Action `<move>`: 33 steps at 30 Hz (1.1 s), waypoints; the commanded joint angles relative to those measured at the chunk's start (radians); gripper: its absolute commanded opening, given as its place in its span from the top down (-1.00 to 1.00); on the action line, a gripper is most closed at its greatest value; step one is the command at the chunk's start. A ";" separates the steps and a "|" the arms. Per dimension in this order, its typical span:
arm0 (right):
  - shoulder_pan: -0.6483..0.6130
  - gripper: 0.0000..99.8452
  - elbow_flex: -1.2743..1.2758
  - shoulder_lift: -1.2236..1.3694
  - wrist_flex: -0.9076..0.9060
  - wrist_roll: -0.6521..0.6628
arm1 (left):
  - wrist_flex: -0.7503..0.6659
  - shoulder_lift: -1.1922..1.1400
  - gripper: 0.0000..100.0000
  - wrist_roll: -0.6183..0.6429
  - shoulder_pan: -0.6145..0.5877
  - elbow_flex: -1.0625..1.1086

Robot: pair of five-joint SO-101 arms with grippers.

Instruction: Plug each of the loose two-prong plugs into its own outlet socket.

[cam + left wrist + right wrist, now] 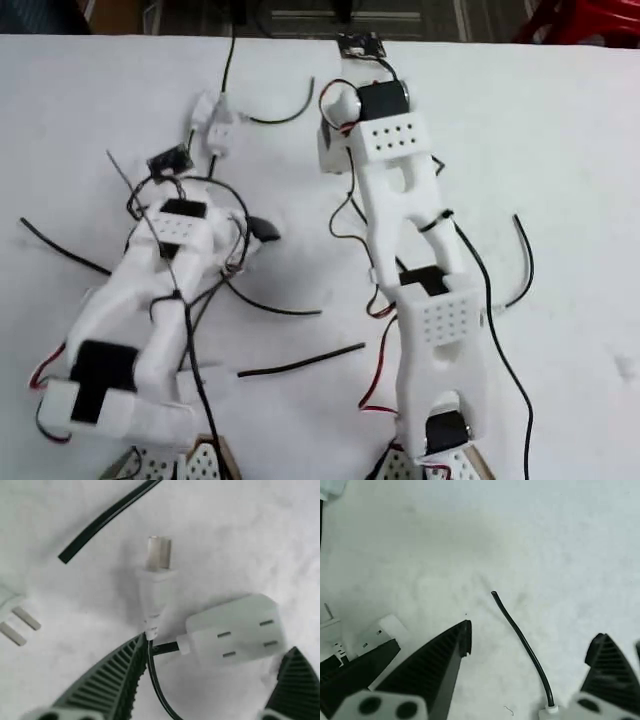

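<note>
We log white two-prong plug (155, 592), prongs bare, flat on table (560, 150) near its far edge, just beside white outlet socket (235, 630), unplugged, left gripper (217, 647) fingers apart astride socket, right gripper (532, 635) fingers apart

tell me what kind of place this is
Probably a robotics lab or hobby workbench rather than a home. One white arm and a second arm, wiring exposed, stand on a plain white table. A loose two-prong plug, an outlet socket and cut black cable lie about.
</note>
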State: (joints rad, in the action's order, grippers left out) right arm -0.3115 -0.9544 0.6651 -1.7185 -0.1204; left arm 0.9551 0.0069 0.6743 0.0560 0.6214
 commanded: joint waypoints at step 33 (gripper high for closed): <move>-0.015 0.28 0.009 0.054 0.010 0.003 | -0.114 -0.173 0.21 0.002 -0.119 -0.117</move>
State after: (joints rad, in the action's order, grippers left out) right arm -0.3191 -0.9390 0.7327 -1.7185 -0.1204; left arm 0.8600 -0.1665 0.6743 -0.0545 0.5048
